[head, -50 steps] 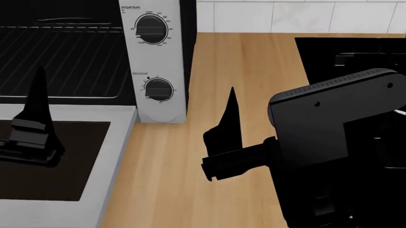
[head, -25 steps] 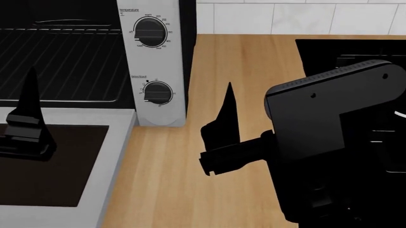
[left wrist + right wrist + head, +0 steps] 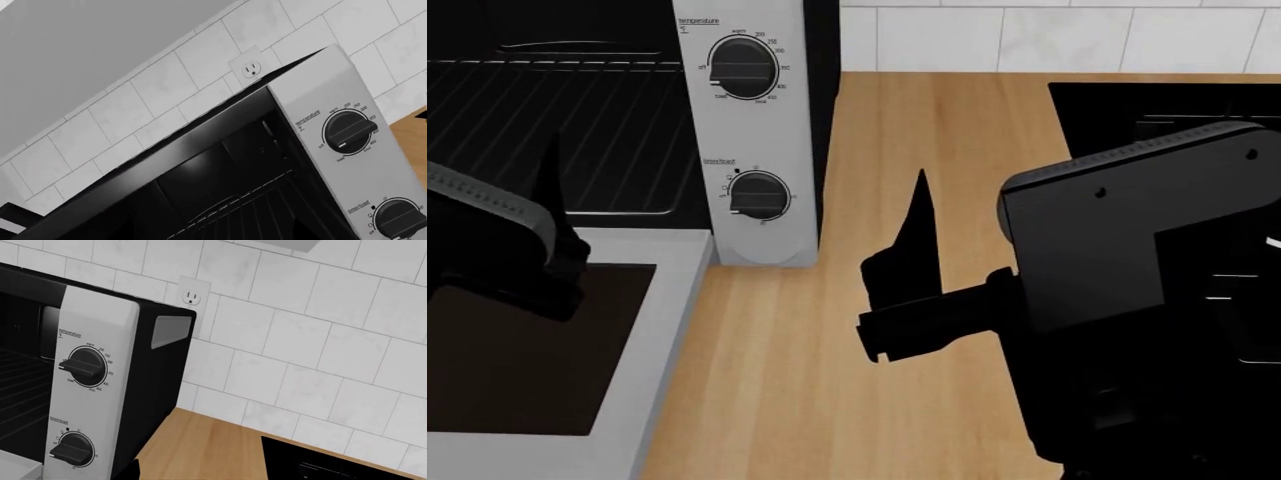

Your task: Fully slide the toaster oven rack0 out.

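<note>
The toaster oven (image 3: 751,130) stands at the back left, with two black dials on its pale panel. Its glass door (image 3: 614,330) lies open and flat in front. The rack0 (image 3: 574,120) is a grid of dark wires inside the black cavity; it also shows in the left wrist view (image 3: 257,212) and the right wrist view (image 3: 20,385). My left gripper (image 3: 541,195) hovers over the door with one finger (image 3: 551,175) pointing at the rack's front edge, apart from it. My right gripper (image 3: 954,250) hangs over the counter right of the oven, its visible finger (image 3: 914,245) far out on its rail, empty.
A flat black cooktop (image 3: 1121,105) is set into the wooden counter (image 3: 814,380) at the back right, partly hidden by my right arm. A white tiled wall with an outlet (image 3: 193,296) stands behind. A thin wavy rod (image 3: 561,45) runs across the cavity above the rack.
My left gripper has risen and swung right toward the oven opening, and its body now fills the left edge. The right gripper drifted slightly right.
</note>
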